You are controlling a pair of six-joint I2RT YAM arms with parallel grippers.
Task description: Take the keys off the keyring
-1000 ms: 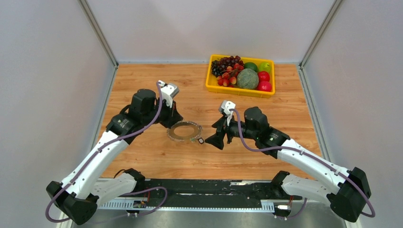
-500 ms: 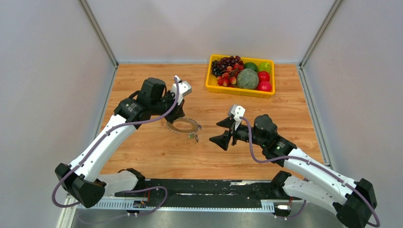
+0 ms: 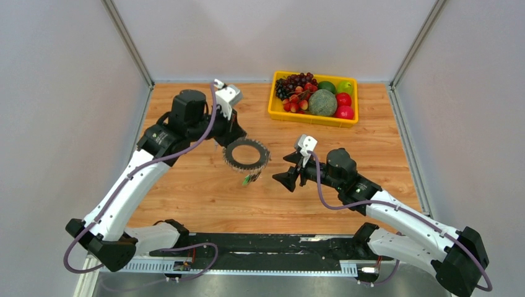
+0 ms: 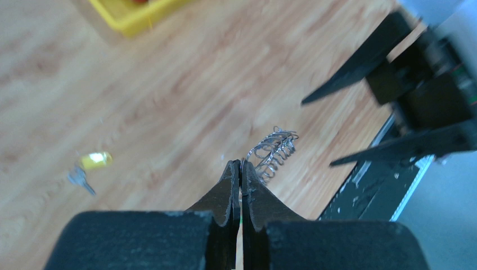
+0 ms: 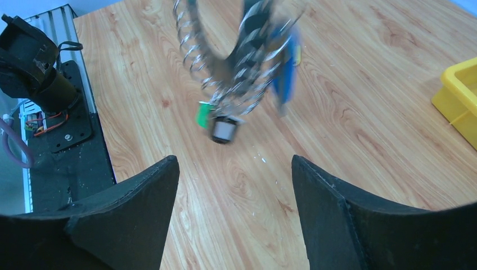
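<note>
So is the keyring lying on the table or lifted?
Lifted: the left gripper, jaws shut, holds the keyring clear of the table, keys dangling.

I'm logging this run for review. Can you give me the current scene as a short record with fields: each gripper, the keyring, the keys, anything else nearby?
left gripper: shut on the rim of the keyring, holding it off the table
right gripper: open, empty, facing the keyring, apart from it
keyring: in the air, tilted, silvery loops around its rim
on the ring: green key, blue key and black key dangle from it
off the ring: yellow key lies loose on the table
nearby: yellow basket of fruit at the far side
</note>
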